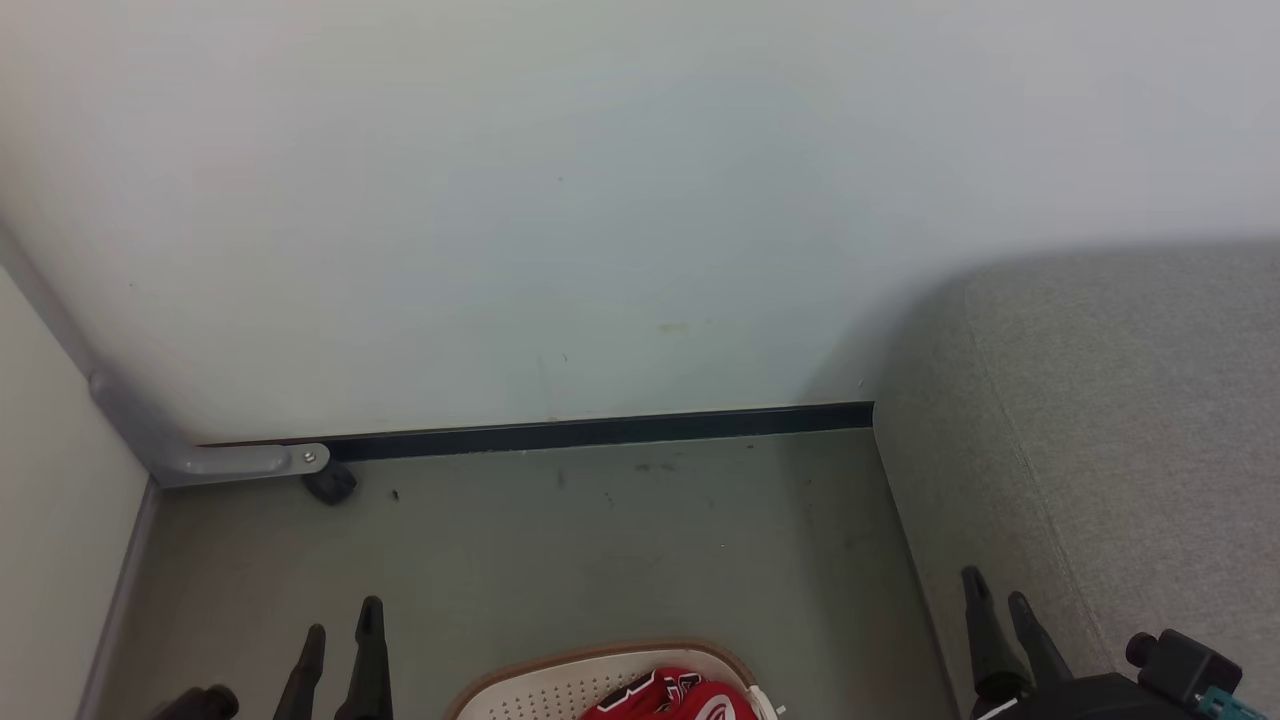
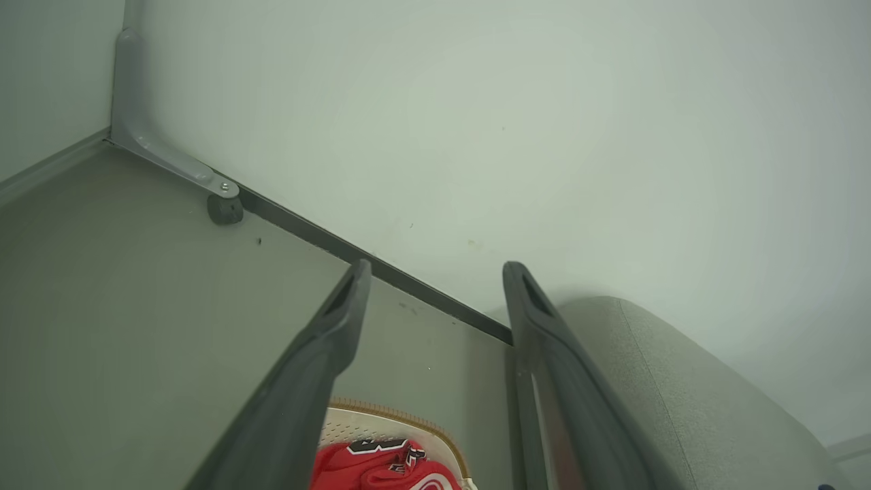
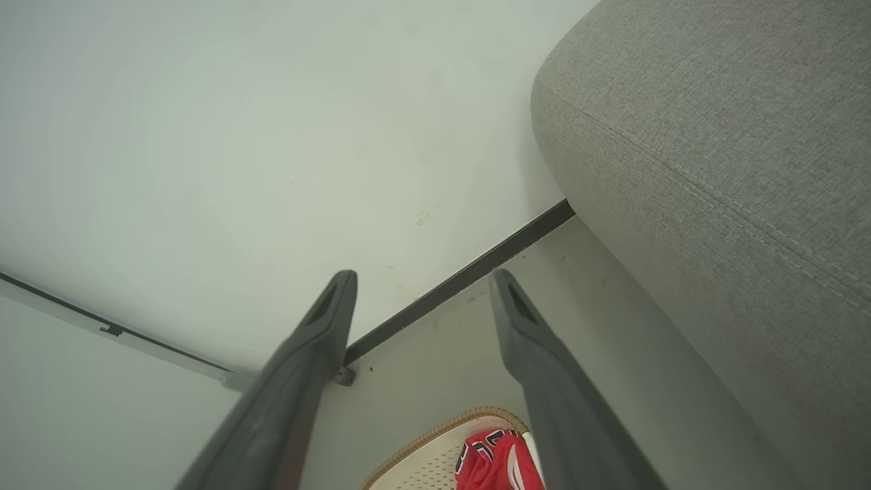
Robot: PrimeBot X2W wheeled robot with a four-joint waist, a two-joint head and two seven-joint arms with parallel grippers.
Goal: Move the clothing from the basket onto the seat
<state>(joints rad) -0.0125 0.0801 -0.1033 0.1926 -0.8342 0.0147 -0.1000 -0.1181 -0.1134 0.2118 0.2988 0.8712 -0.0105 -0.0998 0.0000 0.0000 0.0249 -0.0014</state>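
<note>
My left claw point(image 1: 343, 620) and right claw point(image 1: 994, 590) hang wide open, empty. First pick ahead, I reckon: dip to the clothes point(image 1: 680, 700) in the basket point(image 1: 540, 695) between them.

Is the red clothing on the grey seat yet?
No, the clothing lies in the basket, apart from the seat.

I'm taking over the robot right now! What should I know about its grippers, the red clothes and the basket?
Left gripper: jaws open, empty, left of the basket.
Right gripper: jaws open, empty, beside the seat.
Clothing: red, lying in the basket on the floor.
Done: no clothing on the seat part in view.
Left: lift the clothing out and lay it on the seat.
</note>
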